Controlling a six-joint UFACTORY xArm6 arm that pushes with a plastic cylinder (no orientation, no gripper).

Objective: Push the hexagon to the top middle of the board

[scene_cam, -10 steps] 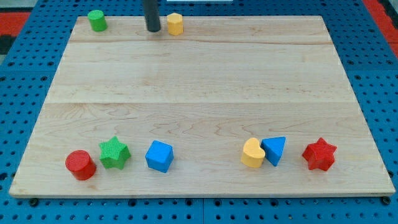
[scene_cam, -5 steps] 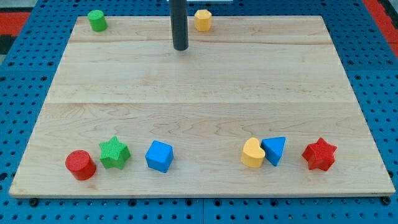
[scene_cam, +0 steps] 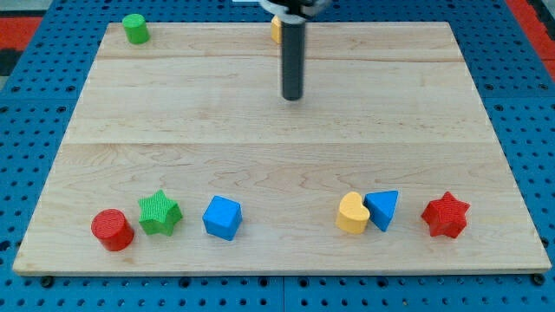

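The yellow hexagon (scene_cam: 275,30) sits at the view's top middle of the wooden board (scene_cam: 277,130), mostly hidden behind my rod; only a sliver shows at the rod's left. My tip (scene_cam: 293,97) moves over the board below the hexagon, apart from it, towards the view's bottom and slightly right.
A green cylinder (scene_cam: 134,28) stands at the top left. Along the bottom stand a red cylinder (scene_cam: 112,230), a green star (scene_cam: 159,212), a blue cube (scene_cam: 222,217), a yellow heart (scene_cam: 352,213) touching a blue triangle (scene_cam: 382,209), and a red star (scene_cam: 446,215).
The hexagon slid right along the top edge from left of centre to the top middle. My tip moved right and down the board, away from it.
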